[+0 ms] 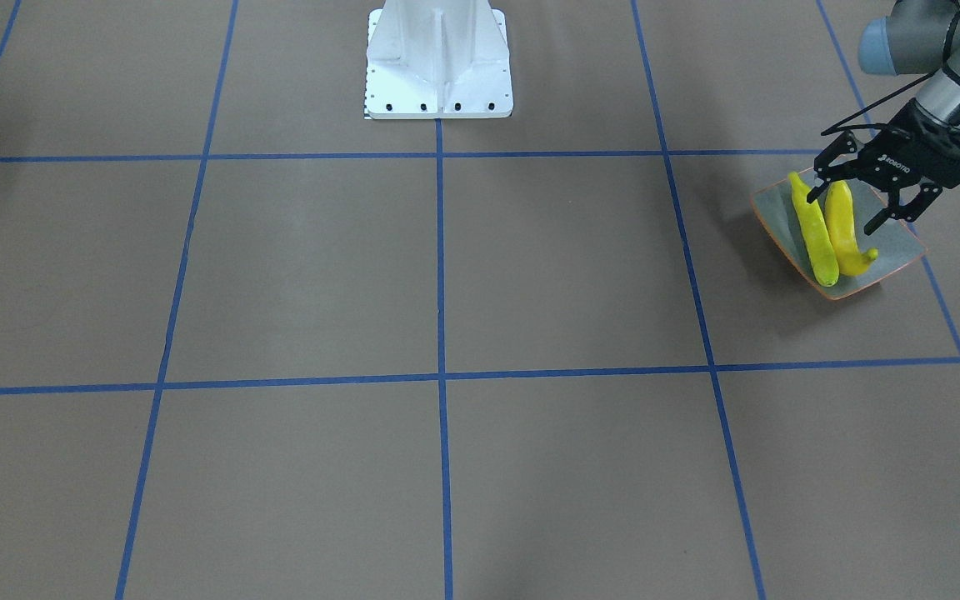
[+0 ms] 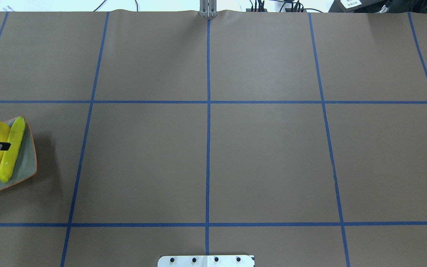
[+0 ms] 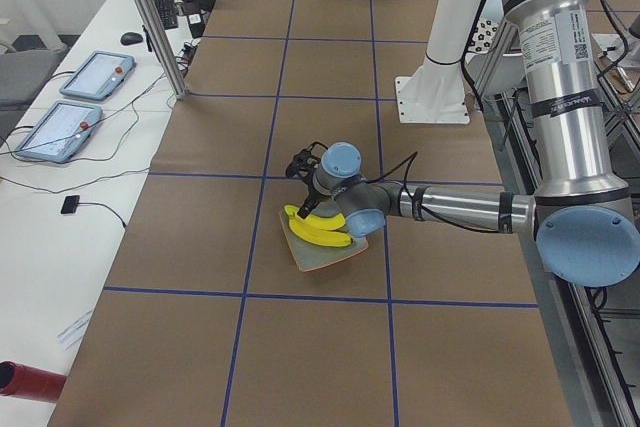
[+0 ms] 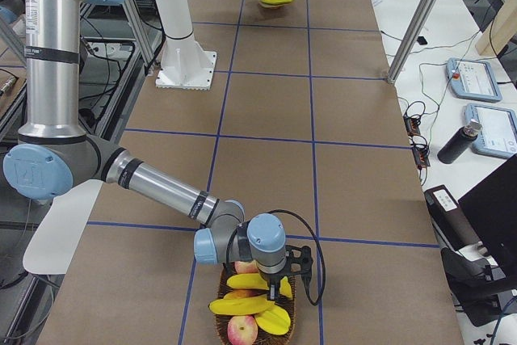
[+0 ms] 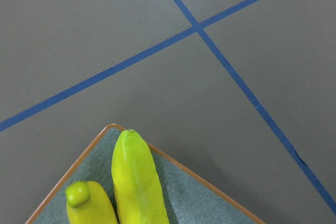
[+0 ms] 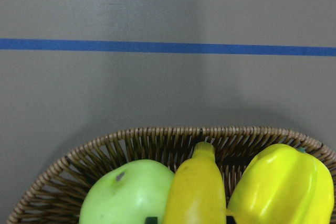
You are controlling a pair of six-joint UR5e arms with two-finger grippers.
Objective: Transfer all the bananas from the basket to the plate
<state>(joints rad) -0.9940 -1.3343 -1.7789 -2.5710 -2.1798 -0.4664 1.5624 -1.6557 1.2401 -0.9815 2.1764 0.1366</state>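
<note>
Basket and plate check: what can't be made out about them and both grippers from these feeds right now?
- Right gripper: shows clearly in the exterior right view, partly open; out of sight in the front and overhead views.
- Basket: cut off by the right wrist view's bottom edge; piled fruit hides how many bananas are inside.
- Plate: the overhead view's left edge crops it and most of the left gripper.

bananas point(image 2: 11, 148): yellow | plate point(image 2: 24, 163): grey-green, orange rim | table point(image 2: 265, 159): brown, blue grid | basket point(image 6: 157, 140): tan weave
</note>
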